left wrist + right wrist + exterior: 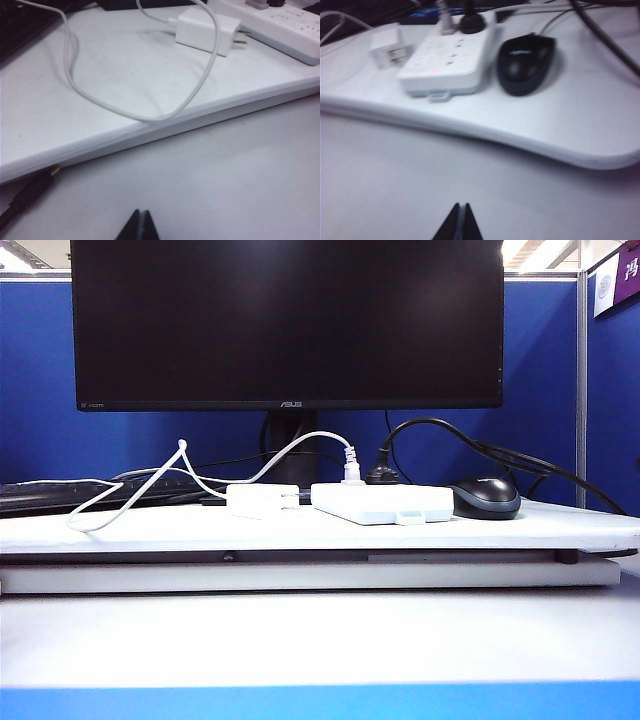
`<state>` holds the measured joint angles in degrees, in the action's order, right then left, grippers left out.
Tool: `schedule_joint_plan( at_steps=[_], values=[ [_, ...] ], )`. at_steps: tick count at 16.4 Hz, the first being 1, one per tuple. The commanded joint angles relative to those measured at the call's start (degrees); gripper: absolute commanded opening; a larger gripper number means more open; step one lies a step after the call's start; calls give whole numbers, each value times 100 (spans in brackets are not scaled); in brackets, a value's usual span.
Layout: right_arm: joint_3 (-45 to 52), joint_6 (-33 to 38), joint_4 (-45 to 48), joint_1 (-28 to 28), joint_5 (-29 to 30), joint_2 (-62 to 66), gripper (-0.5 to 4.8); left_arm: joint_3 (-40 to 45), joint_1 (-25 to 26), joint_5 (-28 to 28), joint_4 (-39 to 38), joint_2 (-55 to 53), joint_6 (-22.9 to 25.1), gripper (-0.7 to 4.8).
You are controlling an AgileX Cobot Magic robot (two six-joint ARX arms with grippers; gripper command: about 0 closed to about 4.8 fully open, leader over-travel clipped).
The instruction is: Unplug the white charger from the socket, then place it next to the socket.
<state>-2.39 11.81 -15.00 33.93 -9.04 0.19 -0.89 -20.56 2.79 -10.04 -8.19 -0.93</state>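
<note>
**Charger lying free beside the power strip; both grippers low and clenched**

Nearest the lens in each wrist view sits a gripper: the left gripper (140, 226) and the right gripper (459, 222) both show dark fingertips pressed together, clenched on nothing, low at the bottom edge of the frame above the bare desk. Beyond them the raised white board (120, 530) carries the task's things. The white charger (261, 500) lies on its side at centre of the exterior view, prongs pointing toward the socket (381, 503) but apart from it, so it appears already unplugged. Its thin cable (100, 100) loops loosely across the board. The charger is judged light, rigid and smooth-sided; the flat long faces offer the surest grip, away from prongs and cable. A black mouse (525, 62) lies just beside the socket, lower right of the monitor (287, 320).
</note>
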Motion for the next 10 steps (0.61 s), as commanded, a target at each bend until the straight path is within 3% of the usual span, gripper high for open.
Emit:
schedule_joint_plan(
  at_steps=[1,6,10],
  values=[
    [15,22,28,-608,-50,-13,-7,28,2,-7,-13,2,7,-5],
    [15,22,24,-1954,15,-13,-7,48,7,-7,46,4,7,-5],
    [2,22,-63,-2004,275,-13,-7,46,317,-2,44,4,9,-5]
  ],
)
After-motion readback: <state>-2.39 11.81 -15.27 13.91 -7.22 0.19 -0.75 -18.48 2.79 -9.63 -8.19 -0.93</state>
